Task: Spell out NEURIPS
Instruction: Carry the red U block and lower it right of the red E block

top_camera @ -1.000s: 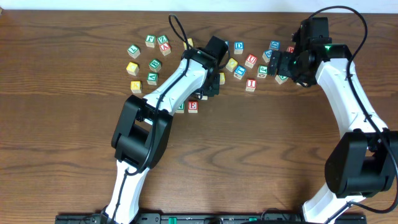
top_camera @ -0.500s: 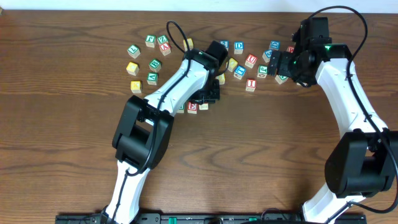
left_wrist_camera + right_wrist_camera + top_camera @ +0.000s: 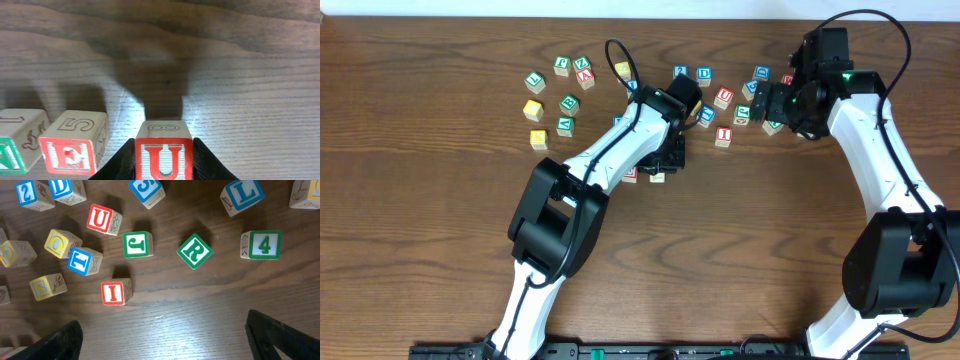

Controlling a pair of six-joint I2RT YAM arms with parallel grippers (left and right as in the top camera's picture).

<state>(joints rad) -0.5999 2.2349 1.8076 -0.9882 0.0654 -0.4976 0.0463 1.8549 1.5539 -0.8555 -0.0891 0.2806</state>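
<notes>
My left gripper [image 3: 163,167] is shut on a cube with a red U [image 3: 163,159], its black fingers [image 3: 120,165] pressing both sides. The cube hangs low over the wood, just right of a red E cube [image 3: 70,152]; a green-lettered cube [image 3: 10,152] is cut off at the far left. From overhead the left gripper [image 3: 670,158] sits by the E cube [image 3: 631,175]. My right gripper [image 3: 170,340] stands open with nothing between its fingers, above bare table near a red I cube [image 3: 115,292], a green R cube [image 3: 194,251] and another red U cube [image 3: 102,219].
Loose cubes lie under the right wrist: green J [image 3: 137,244], green 4 [image 3: 262,244], blue L [image 3: 243,195], blue T [image 3: 82,261], yellow ones [image 3: 60,242]. Another cluster [image 3: 560,100] sits at the back left. The right gripper [image 3: 770,105] hovers by the back-right cubes.
The left arm has swung right and toward the front with the U cube, ending beside the E cube. The right arm has not moved.
</notes>
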